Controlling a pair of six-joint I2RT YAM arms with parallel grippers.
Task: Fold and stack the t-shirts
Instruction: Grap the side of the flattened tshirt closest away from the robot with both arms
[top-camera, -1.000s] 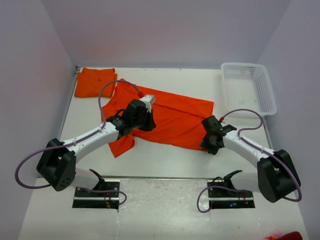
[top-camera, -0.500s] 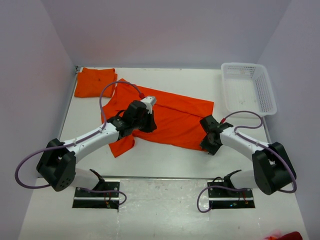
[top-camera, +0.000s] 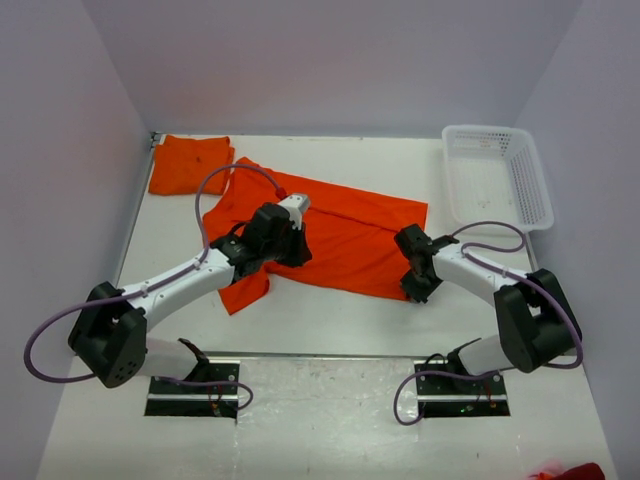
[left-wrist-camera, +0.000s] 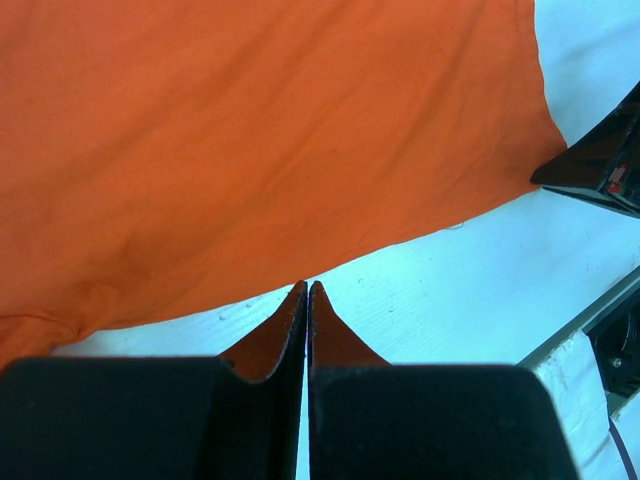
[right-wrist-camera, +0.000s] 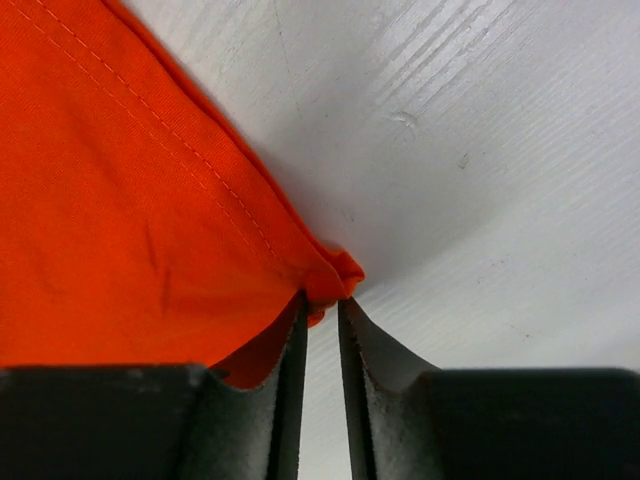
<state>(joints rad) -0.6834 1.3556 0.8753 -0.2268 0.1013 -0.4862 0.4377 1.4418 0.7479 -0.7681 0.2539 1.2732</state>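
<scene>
A bright orange t-shirt lies spread flat across the middle of the table. A second t-shirt sits folded at the back left corner. My left gripper hangs over the spread shirt's left half. In the left wrist view the left gripper is shut with nothing between its tips, right at the shirt's near hem. My right gripper is at the shirt's near right corner. In the right wrist view the right gripper has its jaws drawn close, with the bunched corner pinched at the tips.
A white plastic lattice basket stands at the back right. The table's near edge runs just in front of the shirt. Purple walls close in the left, back and right sides.
My right gripper has narrowed its jaws onto the shirt's near right corner while its arm drew inward. The left arm has barely shifted.
</scene>
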